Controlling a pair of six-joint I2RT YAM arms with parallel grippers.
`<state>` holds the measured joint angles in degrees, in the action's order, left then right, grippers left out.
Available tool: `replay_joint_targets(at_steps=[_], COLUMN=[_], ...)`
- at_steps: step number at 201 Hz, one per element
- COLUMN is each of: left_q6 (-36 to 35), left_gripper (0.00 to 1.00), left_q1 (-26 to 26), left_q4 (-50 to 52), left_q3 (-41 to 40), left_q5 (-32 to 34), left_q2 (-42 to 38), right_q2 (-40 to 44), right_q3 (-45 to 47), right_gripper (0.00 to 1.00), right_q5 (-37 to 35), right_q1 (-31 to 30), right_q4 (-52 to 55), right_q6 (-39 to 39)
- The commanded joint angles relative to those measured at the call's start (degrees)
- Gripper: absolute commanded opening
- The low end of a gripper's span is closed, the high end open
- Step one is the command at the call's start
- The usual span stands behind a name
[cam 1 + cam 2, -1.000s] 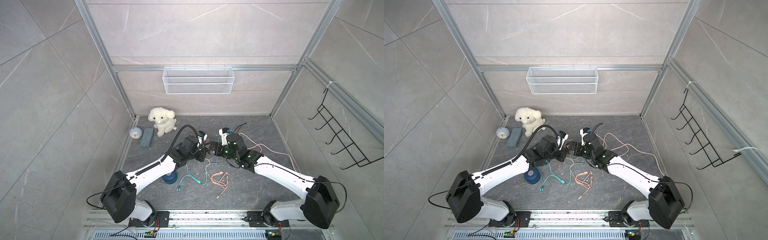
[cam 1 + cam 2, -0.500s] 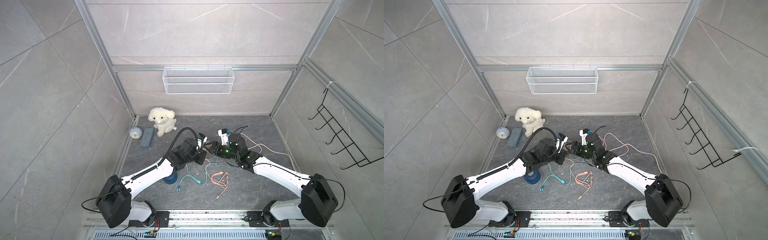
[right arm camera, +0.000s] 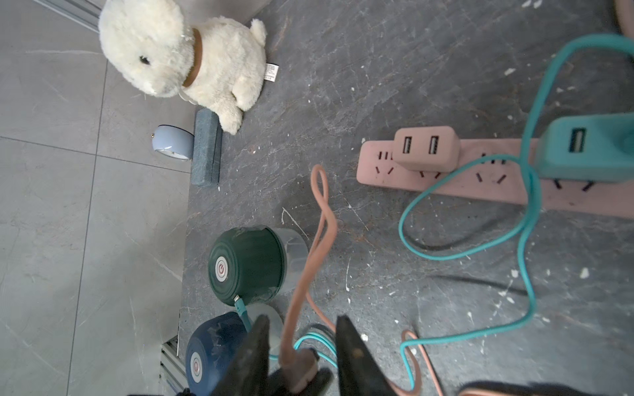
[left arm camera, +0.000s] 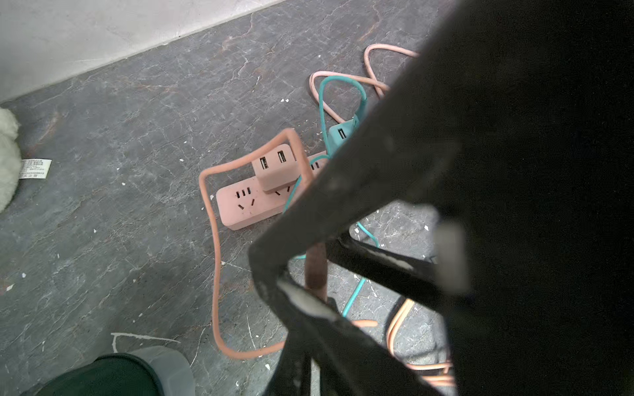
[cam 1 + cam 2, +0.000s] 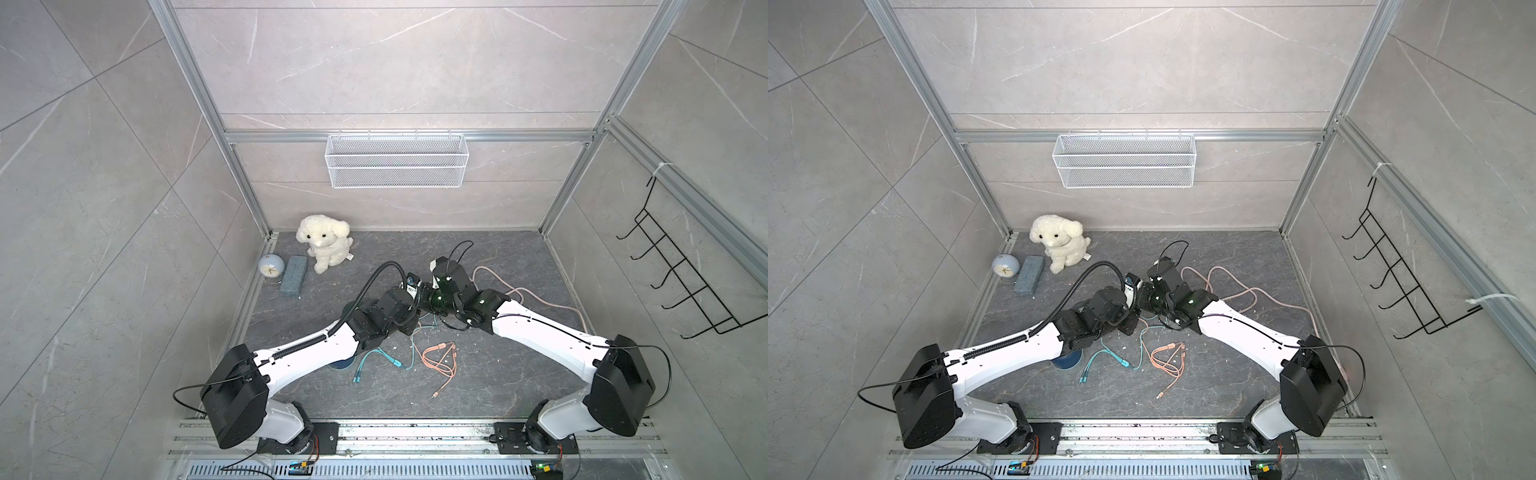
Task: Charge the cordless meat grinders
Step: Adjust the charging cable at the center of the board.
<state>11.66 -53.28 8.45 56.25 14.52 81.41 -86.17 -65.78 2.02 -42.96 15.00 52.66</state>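
Note:
In the right wrist view the dark green grinder (image 3: 247, 265) and the dark blue grinder (image 3: 212, 353) stand side by side near the left wall. A teal cable (image 3: 241, 308) is plugged into the green one. My left gripper (image 4: 310, 301) is shut on the plug end of a pink cable (image 4: 315, 267). My right gripper (image 3: 302, 322) straddles the same pink cable (image 3: 308, 267), jaws still apart on either side of its plug (image 3: 298, 363). Both grippers meet mid-table in a top view, left (image 5: 411, 320) and right (image 5: 430, 301). The left arm hides most of the blue grinder (image 5: 343, 365).
A pink power strip (image 3: 446, 178) carries a pink USB adapter (image 3: 425, 149) and a teal adapter (image 3: 590, 151). Loose orange (image 5: 440, 357) and teal (image 5: 374, 361) cables lie in front. A plush dog (image 5: 326, 245), pale clock (image 5: 271, 265) and grey block (image 5: 294, 275) sit back left.
My right gripper has moved left up to the left gripper, and its jaws have narrowed around the pink cable. The left gripper has kept its hold and shifted slightly.

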Motion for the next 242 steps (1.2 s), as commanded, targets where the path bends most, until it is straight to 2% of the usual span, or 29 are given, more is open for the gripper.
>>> replay_joint_targets(at_steps=[1, 19, 35, 54, 73, 83, 188, 198, 225, 242], left_q6=[-2.41, -2.27, -2.24, -3.02, -3.98, -4.21, -5.07, -5.27, -5.36, -5.25], left_gripper=[0.0, 0.0, 0.0, 0.0, 0.0, 0.0, 0.0, 0.0, 0.0, 0.0], left_q1=[-1.13, -1.22, -1.45, -2.07, -2.62, -2.71, -2.8, -2.79, -2.79, -2.75], left_q4=[-1.21, -1.15, -1.66, -3.19, -5.47, -6.38, -20.97, -22.07, -22.65, -22.35], left_q3=[2.84, 2.81, 2.59, 1.82, 0.5, -0.02, -8.61, -9.41, -9.81, -9.49], left_q5=[1.79, 2.86, 2.22, 1.7, 1.06, 0.88, -3.24, -3.74, -4.84, -5.29], left_q2=[0.53, 0.68, 0.75, 0.73, 0.14, -0.1, -7.58, -8.27, -8.77, -8.67], right_q2=[-1.29, -2.01, -2.44, -2.72, -3.36, -3.96, -3.17, -3.01, -2.86, -2.75], right_q3=[-2.8, -3.89, -3.77, -3.31, -3.17, -3.3, -0.61, -0.83, -0.59, 0.24], right_gripper=[0.28, 0.17, 0.14, 0.14, 0.22, 0.22, 0.06, 0.08, 0.24, 0.28], right_q5=[-3.48, -3.78, -3.19, -2.84, -1.61, -1.12, -1.12, -0.91, -0.73, -0.1], right_q1=[-1.66, -1.86, -1.86, -1.86, -1.86, -1.86, -1.71, -1.75, -1.78, -1.74], right_q4=[4.13, 5.38, 4.99, 4.21, 3.47, 3.25, 0.43, 0.62, 0.26, -0.94], right_q6=[-0.44, -0.25, 0.52, 1.42, 2.21, 2.55, 5.26, 5.08, 5.08, 5.29])
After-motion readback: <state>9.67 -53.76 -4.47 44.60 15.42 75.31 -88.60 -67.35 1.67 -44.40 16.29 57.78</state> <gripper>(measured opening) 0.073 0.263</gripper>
